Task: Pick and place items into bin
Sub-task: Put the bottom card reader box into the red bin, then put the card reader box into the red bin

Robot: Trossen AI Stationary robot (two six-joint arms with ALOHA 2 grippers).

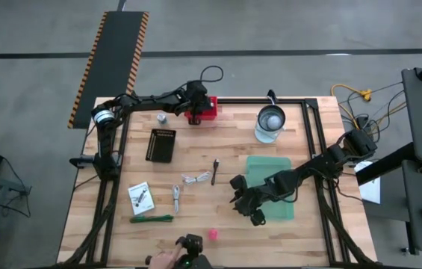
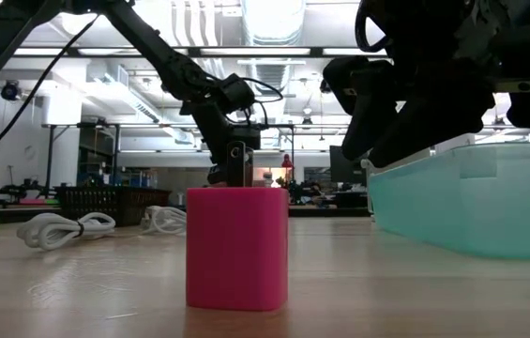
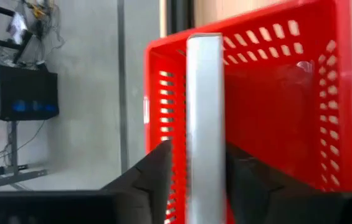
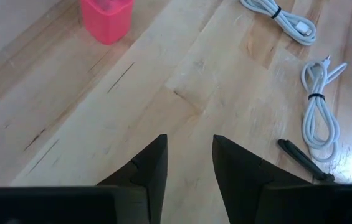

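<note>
Your left gripper (image 3: 195, 180) hangs over the red perforated plastic bin (image 1: 205, 110) at the table's far edge, jaws opening around a flat silver-grey metal piece (image 3: 205, 124), possibly a clip, upright above the bin's inside. Your right gripper (image 4: 189, 163) hovers empty over bare wood beside the teal tray (image 1: 279, 170), jaws narrowly parted. Two white coiled cables (image 4: 318, 112), a thin black stick (image 4: 303, 159) and a pink block (image 4: 106, 17) lie on the table.

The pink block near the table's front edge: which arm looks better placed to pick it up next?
The right. Its claw hangs open over bare wood with the pink block just ahead, while the left claw is across the table over the red basket, opening to release a silver piece.
</note>
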